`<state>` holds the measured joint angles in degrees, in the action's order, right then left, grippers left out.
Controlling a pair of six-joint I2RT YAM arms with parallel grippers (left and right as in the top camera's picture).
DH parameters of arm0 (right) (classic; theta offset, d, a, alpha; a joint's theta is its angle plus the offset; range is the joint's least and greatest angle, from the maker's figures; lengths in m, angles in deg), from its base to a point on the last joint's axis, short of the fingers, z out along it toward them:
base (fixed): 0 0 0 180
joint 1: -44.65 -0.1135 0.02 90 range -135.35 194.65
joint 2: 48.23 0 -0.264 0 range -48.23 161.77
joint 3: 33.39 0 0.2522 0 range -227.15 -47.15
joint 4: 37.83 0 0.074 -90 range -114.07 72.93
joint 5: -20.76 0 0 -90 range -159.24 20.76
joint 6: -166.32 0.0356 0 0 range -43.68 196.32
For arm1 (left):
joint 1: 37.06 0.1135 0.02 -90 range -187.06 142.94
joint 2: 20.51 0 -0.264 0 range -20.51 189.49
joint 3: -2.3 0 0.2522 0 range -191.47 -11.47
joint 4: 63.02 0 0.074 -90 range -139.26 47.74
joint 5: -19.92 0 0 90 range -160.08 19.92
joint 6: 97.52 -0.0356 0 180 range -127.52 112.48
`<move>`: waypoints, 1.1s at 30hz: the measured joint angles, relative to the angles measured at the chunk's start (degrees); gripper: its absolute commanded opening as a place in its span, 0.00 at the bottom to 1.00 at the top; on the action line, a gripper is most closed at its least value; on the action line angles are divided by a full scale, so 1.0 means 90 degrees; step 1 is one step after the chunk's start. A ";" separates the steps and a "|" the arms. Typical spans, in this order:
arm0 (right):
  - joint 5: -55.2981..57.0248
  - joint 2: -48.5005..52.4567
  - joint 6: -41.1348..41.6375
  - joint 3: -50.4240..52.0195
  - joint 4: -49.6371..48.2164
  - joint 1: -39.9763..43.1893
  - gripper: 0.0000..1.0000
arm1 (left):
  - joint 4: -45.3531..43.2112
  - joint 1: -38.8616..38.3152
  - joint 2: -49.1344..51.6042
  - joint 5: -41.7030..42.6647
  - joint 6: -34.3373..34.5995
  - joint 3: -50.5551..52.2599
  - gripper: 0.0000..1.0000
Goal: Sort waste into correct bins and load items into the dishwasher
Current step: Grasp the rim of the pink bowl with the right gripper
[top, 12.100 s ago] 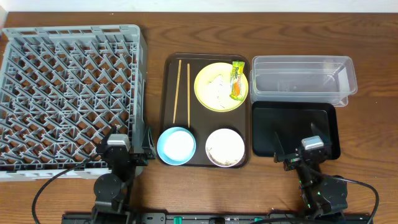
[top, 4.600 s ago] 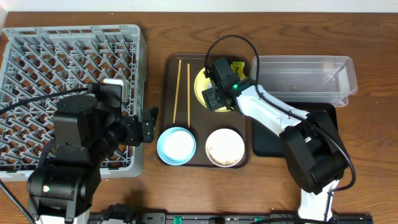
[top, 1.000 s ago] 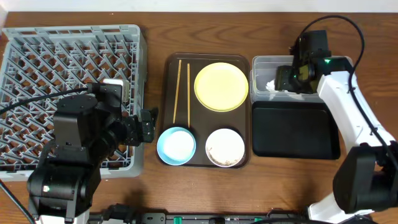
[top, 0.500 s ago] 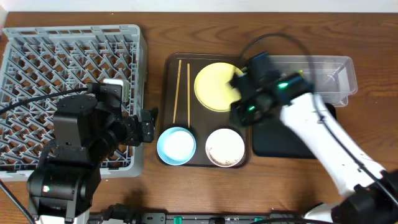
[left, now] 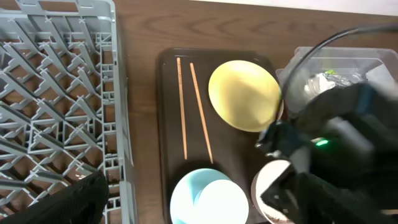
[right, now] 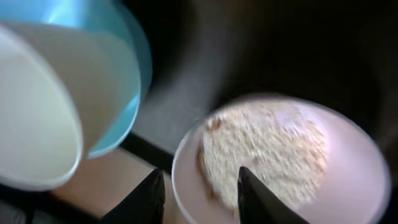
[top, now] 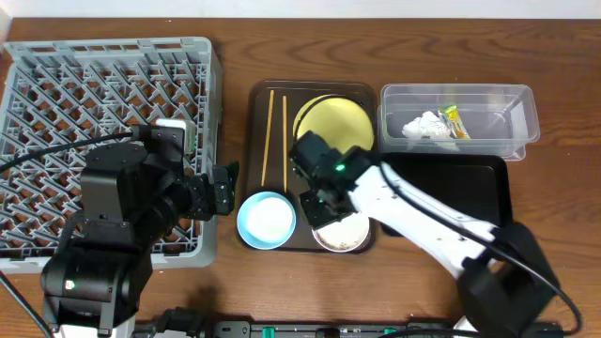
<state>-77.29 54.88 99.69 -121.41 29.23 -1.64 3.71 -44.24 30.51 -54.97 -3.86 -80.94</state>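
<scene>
The right gripper (right: 199, 186) hovers with its fingers spread, straddling the left rim of the white bowl (top: 349, 231). The bowl sits at the brown tray's (top: 255, 141) front right corner and holds rice scraps (right: 267, 149). The left gripper (top: 223, 186) hangs well apart by the rack (top: 103, 141), and I cannot tell how its jaws stand.

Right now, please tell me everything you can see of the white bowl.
The white bowl is round, smooth and upright, in the near right corner of the dark brown tray, close beside the light blue bowl. A patch of beige rice-like scraps lies inside. The right gripper is open, one finger each side of its rim; contact is unclear.
</scene>
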 measured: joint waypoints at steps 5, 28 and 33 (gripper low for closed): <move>0.0034 0.0491 0.0308 0.0160 -0.0270 -0.0119 0.27 | 0.0000 0.0000 0.0000 0.0000 0.0000 0.0000 0.96; -0.0335 -0.1338 0.0376 0.0248 -0.0134 0.0573 0.01 | 0.0000 0.0000 0.0000 0.0002 0.0002 0.0000 0.96; -0.1355 -0.2210 0.0068 0.0248 0.0022 0.1804 0.01 | 0.0000 0.0000 -0.0002 0.0000 0.0002 0.0000 0.96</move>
<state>-89.49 34.99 100.31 -119.18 29.43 14.60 3.71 -44.24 30.49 -54.97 -3.84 -80.94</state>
